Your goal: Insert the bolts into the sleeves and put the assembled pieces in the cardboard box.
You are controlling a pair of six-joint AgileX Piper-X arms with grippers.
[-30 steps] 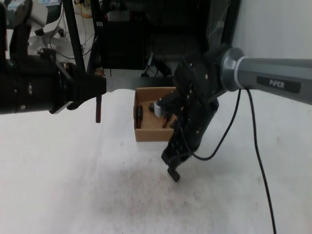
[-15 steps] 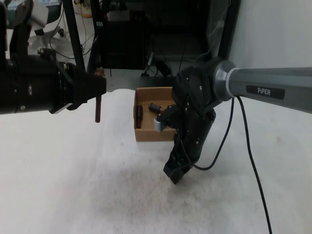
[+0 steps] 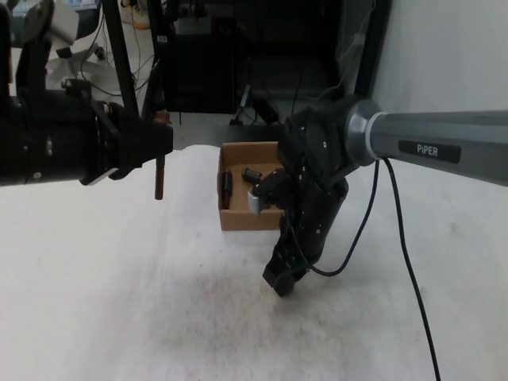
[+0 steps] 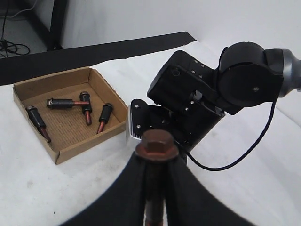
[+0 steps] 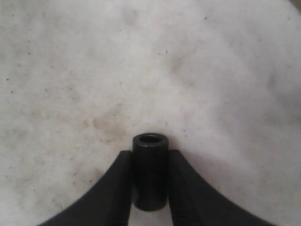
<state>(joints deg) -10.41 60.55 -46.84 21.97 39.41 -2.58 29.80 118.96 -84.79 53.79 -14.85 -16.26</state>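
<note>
Surface: bench under a white cloth (image 3: 95, 262), speckled, with a faint brown stain (image 3: 214, 298) at near centre. Room behind is dark: black frames (image 3: 119, 55) and loose wiring at left and centre, a pale wall (image 3: 444, 48) at right.

Left side: left gripper (image 3: 156, 141) held out level above the cloth, jaws closed tight on a bolt (image 3: 159, 178). The bolt's long axis is upright, with the hex head up between the fingers and the threaded rust-coloured shank hanging down, its tip well clear of the cloth. From the left wrist, the bolt head (image 4: 156, 145) faces the camera.

Centre: an open-topped cardboard box (image 3: 238, 218) sits on the cloth near its far edge. Inside are four assembled pieces (image 4: 66, 102), lying flat at mixed angles, two of them touching.

Right of the box: right gripper (image 3: 279, 278) angled steeply down just in front of the box's near right corner, tip close over the cloth. Its jaws are pinched on a black sleeve (image 5: 150, 179). The sleeve's long axis runs across the fingers, and its open bore faces up towards the wrist camera. A cable (image 3: 397, 214) loops off the arm.

Room to move: broad bare cloth between the two grippers and in front of the box. The cloth's far edge runs just behind the box.
</note>
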